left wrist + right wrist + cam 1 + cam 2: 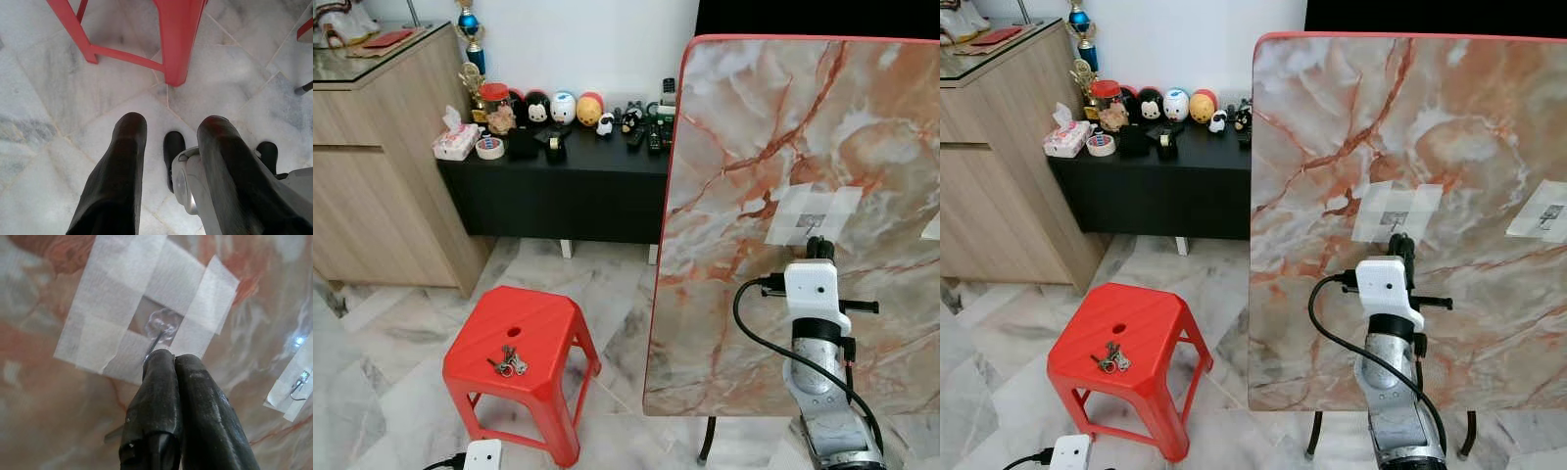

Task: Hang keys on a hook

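A small bunch of keys [508, 363] lies on the top of a red plastic stool [548, 328] at the lower left. A clear hook [157, 335] is fixed with white tape [813, 215] to an upright marble tabletop [754, 127]. My right gripper [174, 357] is raised to that hook. Its fingers are shut with nothing seen between them, and their tips touch the hook's wire. A second taped hook [1547, 212] sits further right on the same board. My left gripper [171, 127] hangs open low over the floor, close to a stool leg [178, 44].
A low black cabinet [558, 186] with figurines and remotes stands against the back wall. To the left of it stands a wooden cabinet [382, 186]. The white box [481, 455] with a cable in front of the stool is the camera on my left arm, above the marble floor. The board's thin legs [707, 441] reach the floor.
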